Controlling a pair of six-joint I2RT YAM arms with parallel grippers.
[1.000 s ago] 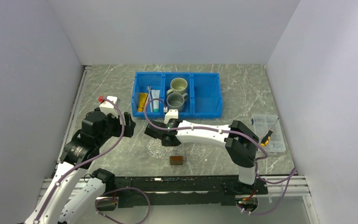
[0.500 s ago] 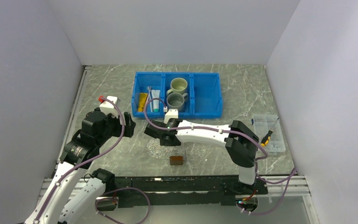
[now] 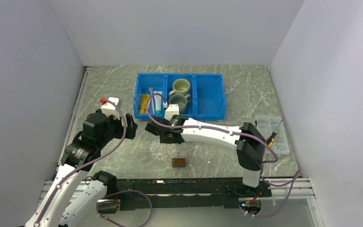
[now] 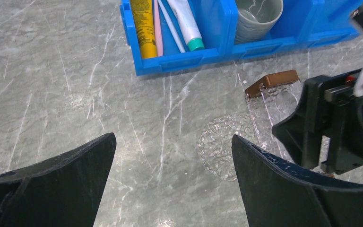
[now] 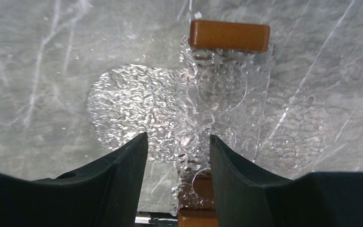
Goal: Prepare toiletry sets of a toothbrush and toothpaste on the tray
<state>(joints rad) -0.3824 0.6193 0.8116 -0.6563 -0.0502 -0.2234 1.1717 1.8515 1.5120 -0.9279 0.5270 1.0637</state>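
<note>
The tray (image 3: 158,150), a clear glittery oval, lies on the table in front of the blue bin (image 3: 210,94). My right gripper (image 5: 178,137) hovers low over its middle, open, with nothing between the fingers. Below it a clear strip (image 5: 227,94) crosses the tray (image 5: 123,109), with a brown block (image 5: 229,35) at its far end. In the bin's left compartment lie the yellow toothpaste (image 4: 143,26), the white teal-capped toothpaste (image 4: 186,23) and the pink toothbrush (image 4: 158,26) beside a pale one. My left gripper (image 4: 172,137) hangs wide open over bare table, left of the tray (image 4: 220,146).
Two mugs (image 3: 180,86) (image 3: 178,101) stand in the bin's middle compartment. A brown block (image 3: 178,162) sits at the tray's near edge. At the right edge of the table is a small clear box (image 3: 270,130) with a screwdriver (image 3: 270,139) on it.
My right gripper has opened wider and drawn back a little toward the bin, above the tray. The left arm has not moved.
</note>
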